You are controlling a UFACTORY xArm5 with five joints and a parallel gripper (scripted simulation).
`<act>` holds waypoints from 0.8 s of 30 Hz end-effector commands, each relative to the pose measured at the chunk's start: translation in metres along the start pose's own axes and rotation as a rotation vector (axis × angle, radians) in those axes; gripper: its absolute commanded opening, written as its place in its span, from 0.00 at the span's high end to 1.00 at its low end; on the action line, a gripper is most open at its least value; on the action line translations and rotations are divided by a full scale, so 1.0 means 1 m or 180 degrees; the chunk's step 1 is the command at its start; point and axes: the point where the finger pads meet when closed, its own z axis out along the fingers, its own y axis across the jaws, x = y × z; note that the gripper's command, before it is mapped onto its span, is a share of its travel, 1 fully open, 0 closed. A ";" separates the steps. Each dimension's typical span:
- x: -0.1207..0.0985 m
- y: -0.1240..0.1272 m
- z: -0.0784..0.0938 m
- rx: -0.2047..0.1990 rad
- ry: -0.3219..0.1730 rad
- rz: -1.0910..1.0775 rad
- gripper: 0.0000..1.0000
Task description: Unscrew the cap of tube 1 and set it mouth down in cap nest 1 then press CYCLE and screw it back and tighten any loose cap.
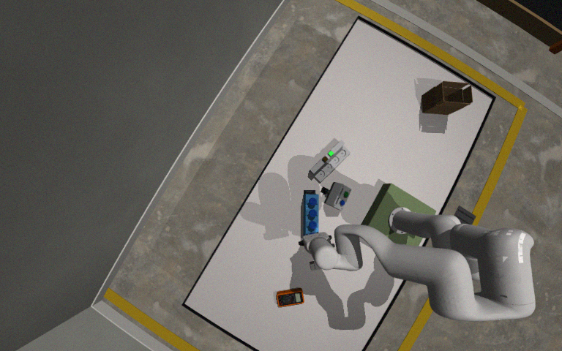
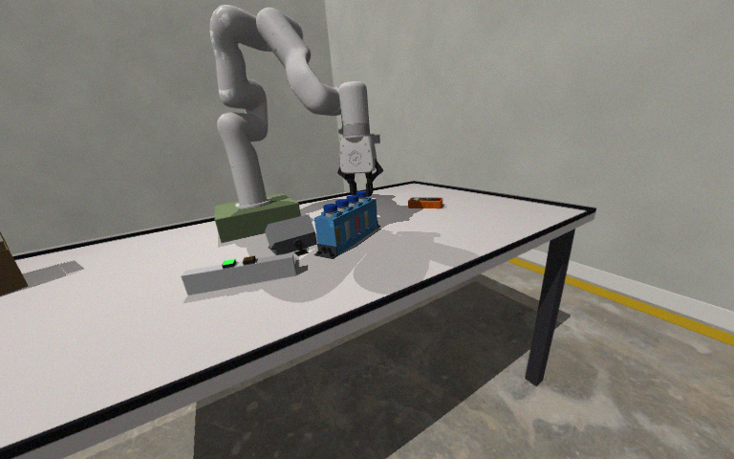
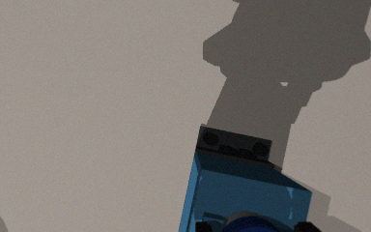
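The gripper (image 2: 359,187) is positioned directly above the end tube of the blue decapping station (image 2: 346,227), the one farthest from the cap tray (image 2: 238,274); its fingers are held partly apart, straddling that tube's blue cap (image 3: 251,224) without clamping it. All four blue caps are seen seated on their tubes. On the cap tray, the green lamp (image 2: 228,263) is lit. The key housing (image 1: 337,196) is located between tray and station.
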 end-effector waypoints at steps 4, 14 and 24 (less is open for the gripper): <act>0.000 0.001 -0.001 -0.0008 -0.0016 -0.1267 0.54; 0.000 0.001 -0.001 -0.0007 -0.0018 -0.1854 0.54; 0.000 0.001 -0.001 -0.0007 -0.0018 -0.1854 1.00</act>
